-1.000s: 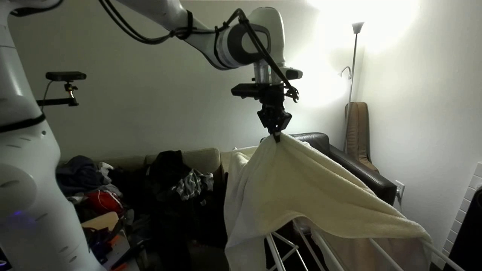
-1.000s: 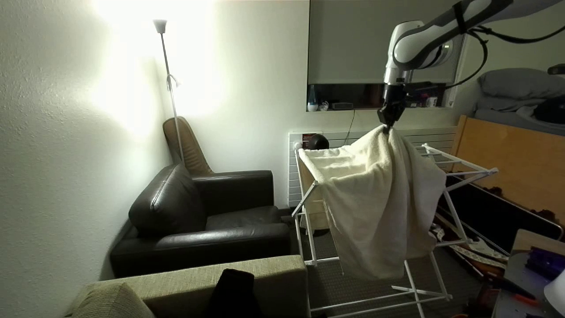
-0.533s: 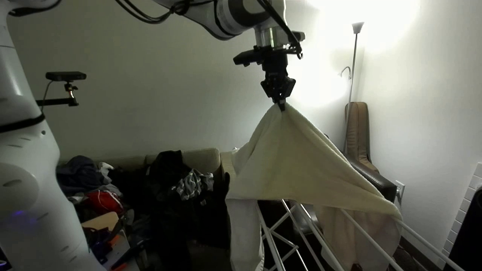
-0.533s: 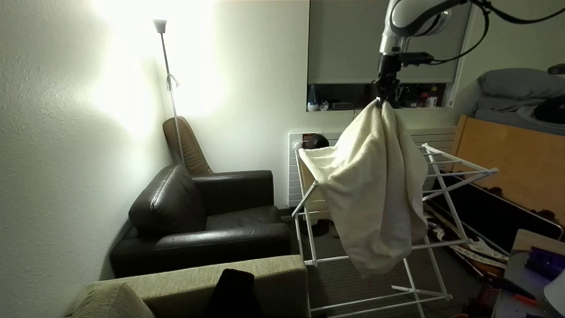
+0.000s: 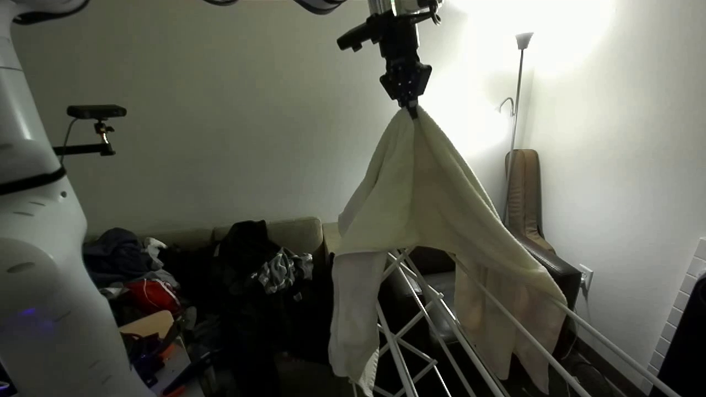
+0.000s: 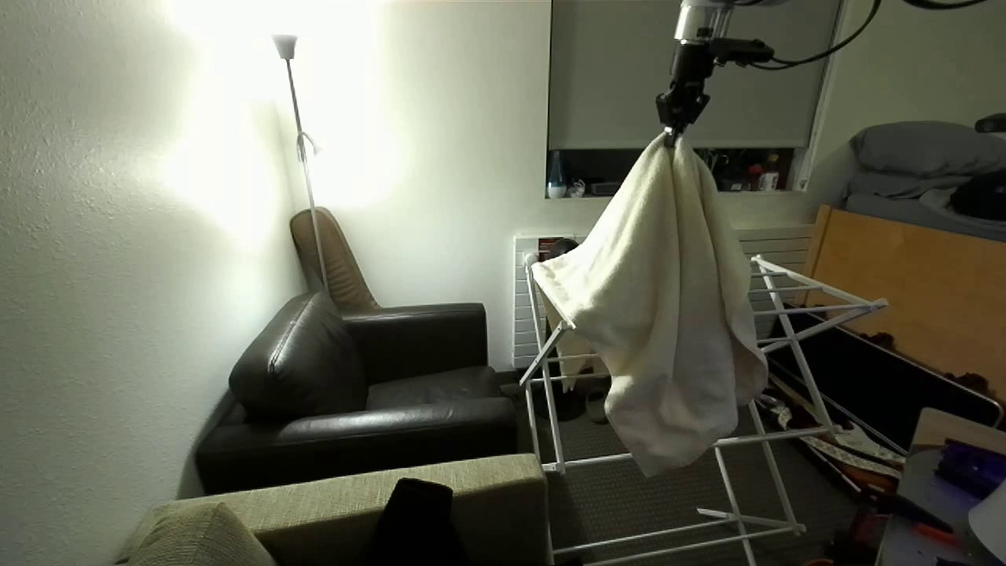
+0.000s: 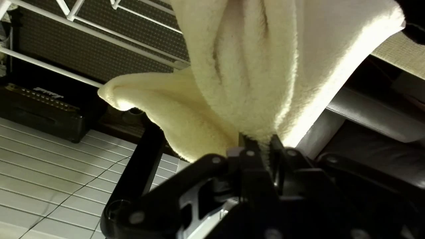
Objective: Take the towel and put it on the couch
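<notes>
While claw (image 5: 412, 110) pinches, towel (image 5: 430, 193) gathered, peaked; draping below

The big cream towel (image 6: 676, 314) is plain and fuzzy, pinched at its top so it hangs in a tall peak. Deep folds run down to an uneven hem, and one side lies over the end bar of the white drying rack (image 6: 867, 303). A beige cloth couch (image 6: 338, 499) shows in part, a dark leather couch (image 6: 377, 424) just beside it.
</notes>
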Controlling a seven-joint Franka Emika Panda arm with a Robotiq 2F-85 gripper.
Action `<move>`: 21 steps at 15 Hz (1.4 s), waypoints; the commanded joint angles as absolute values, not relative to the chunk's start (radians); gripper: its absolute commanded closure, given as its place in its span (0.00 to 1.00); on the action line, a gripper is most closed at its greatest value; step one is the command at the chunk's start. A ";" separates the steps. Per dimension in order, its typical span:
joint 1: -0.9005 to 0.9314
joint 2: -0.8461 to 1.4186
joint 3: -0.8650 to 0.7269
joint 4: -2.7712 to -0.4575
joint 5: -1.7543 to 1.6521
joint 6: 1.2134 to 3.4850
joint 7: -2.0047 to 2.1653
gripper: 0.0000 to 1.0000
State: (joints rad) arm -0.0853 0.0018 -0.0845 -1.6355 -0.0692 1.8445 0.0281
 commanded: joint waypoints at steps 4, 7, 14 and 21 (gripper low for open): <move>-0.080 0.020 -0.077 -1.480 -0.060 1.719 0.050 0.94; -0.080 0.034 -0.076 -1.421 -0.056 1.670 0.055 0.94; -0.071 0.040 -0.061 -1.293 -0.063 1.640 0.089 0.94; -0.043 0.060 -0.039 -1.146 -0.063 1.556 0.118 0.94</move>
